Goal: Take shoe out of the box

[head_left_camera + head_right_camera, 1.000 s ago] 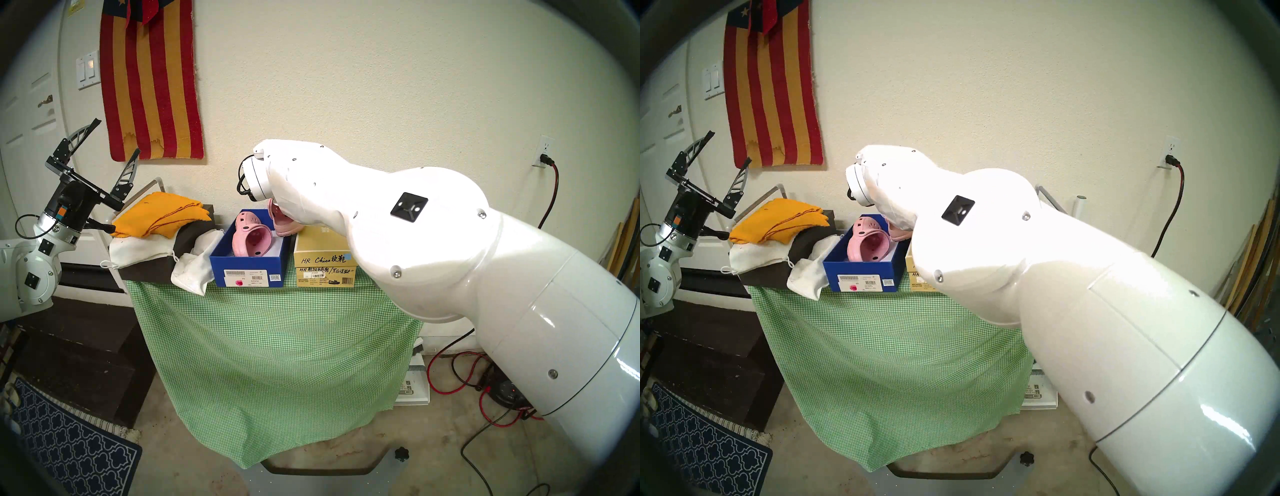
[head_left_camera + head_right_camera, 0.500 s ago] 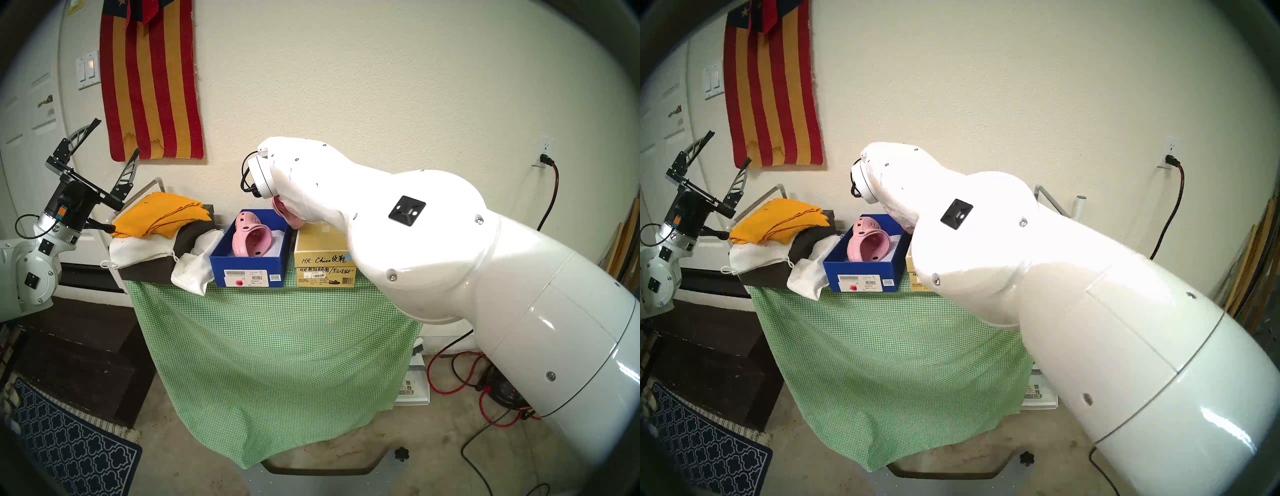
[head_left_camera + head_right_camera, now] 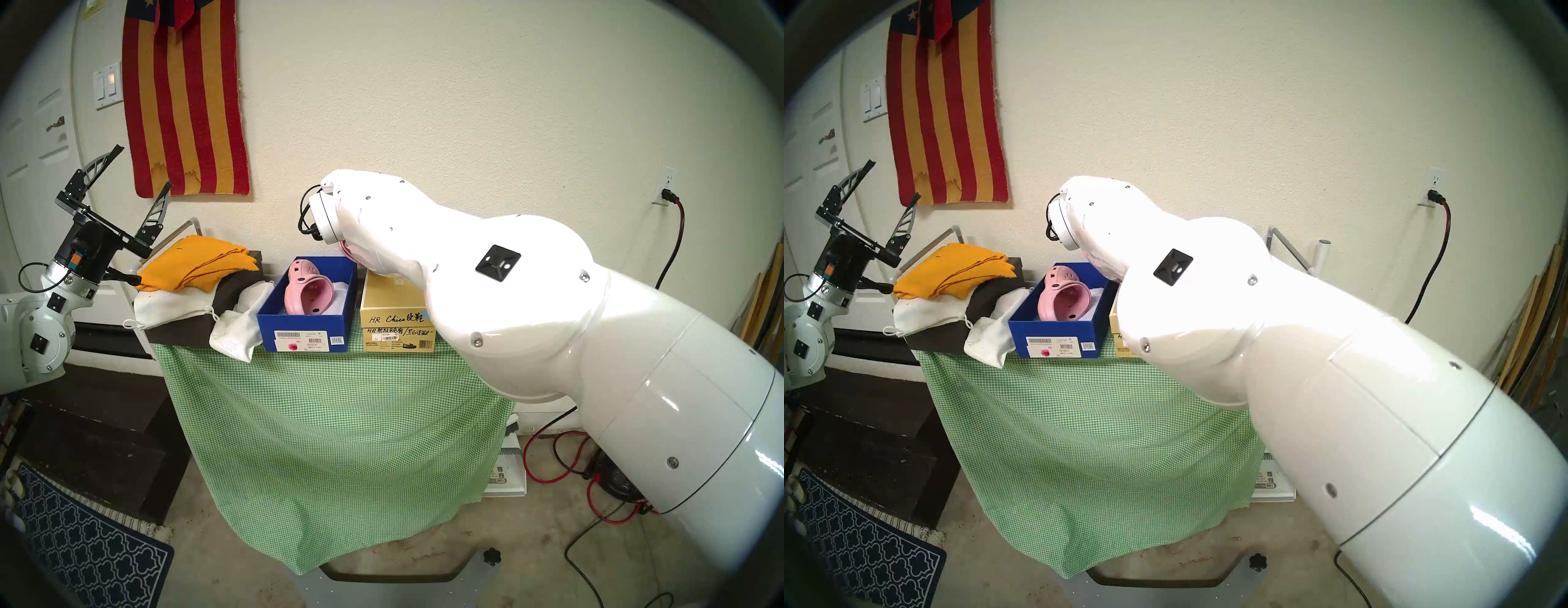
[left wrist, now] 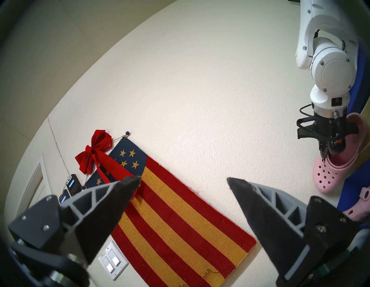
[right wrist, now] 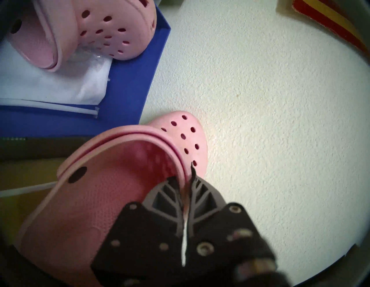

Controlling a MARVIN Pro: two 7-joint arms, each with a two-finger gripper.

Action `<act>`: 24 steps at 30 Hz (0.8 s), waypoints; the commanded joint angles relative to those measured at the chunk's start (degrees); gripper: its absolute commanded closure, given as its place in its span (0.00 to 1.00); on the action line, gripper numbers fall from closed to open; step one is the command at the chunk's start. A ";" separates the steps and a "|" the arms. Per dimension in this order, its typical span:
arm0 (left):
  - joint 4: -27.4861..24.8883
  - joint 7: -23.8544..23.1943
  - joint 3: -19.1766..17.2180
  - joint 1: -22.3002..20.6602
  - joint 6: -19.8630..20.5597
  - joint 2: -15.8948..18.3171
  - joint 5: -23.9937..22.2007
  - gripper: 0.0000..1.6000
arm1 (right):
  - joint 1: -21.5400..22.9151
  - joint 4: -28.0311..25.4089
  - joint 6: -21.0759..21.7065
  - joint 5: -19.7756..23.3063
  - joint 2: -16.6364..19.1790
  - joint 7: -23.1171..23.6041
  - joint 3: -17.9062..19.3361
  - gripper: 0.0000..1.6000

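Pinching the rim of a pink clog [image 5: 124,180], your right gripper [image 5: 187,180] has its two fingers pressed nearly together on the edge of the shoe's opening. You can see that held clog hanging above the tan box [image 3: 396,316] with handwriting, past the right wall of the blue box [image 3: 305,327], so it is clear of the box it came from. In the head views your right arm [image 3: 509,288] hides almost all of it; only a sliver of pink shows under the wrist.

A second pink clog [image 3: 307,293] lies on its side inside the blue box, resting on white paper [image 5: 50,80]. The blue box stands on the green checked cloth [image 3: 339,446], just beside the tan box, with its barcode labels and pink sticker facing you.

Your left gripper [image 4: 183,184] is held up well away to the left, pointing at the wall and the striped flag [image 4: 180,230]. Its fingers [image 4: 112,200] are spread wide and hold nothing. A yellow cloth [image 3: 199,263] sits folded on a dark box [image 3: 182,335] left of the blue one.
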 commanded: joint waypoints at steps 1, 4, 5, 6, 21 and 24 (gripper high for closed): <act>0.09 -0.07 -0.05 0.02 -0.06 -0.02 0.10 0.00 | 3.99 -1.35 6.95 -0.76 0.02 3.34 -0.35 1.00; 0.09 -0.07 -0.05 0.00 -0.06 -0.01 0.10 0.00 | 5.65 -2.57 9.16 -1.25 0.02 5.21 -0.40 1.00; 0.09 -0.08 -0.05 0.00 -0.06 -0.01 0.10 0.00 | 6.14 -2.84 9.85 -1.37 0.02 5.87 -0.36 1.00; 0.09 -0.08 -0.05 0.00 -0.06 -0.01 0.10 0.00 | 6.55 -3.16 10.79 -1.65 0.02 6.55 -0.53 1.00; 0.13 -0.13 -0.08 -0.01 -0.09 0.04 0.15 0.00 | 9.79 -7.65 22.71 -4.58 0.02 18.58 -3.98 1.00; 0.12 -0.13 -0.06 -0.02 -0.08 0.04 0.14 0.00 | 10.47 -9.37 24.67 -4.92 1.07 20.51 -4.58 1.00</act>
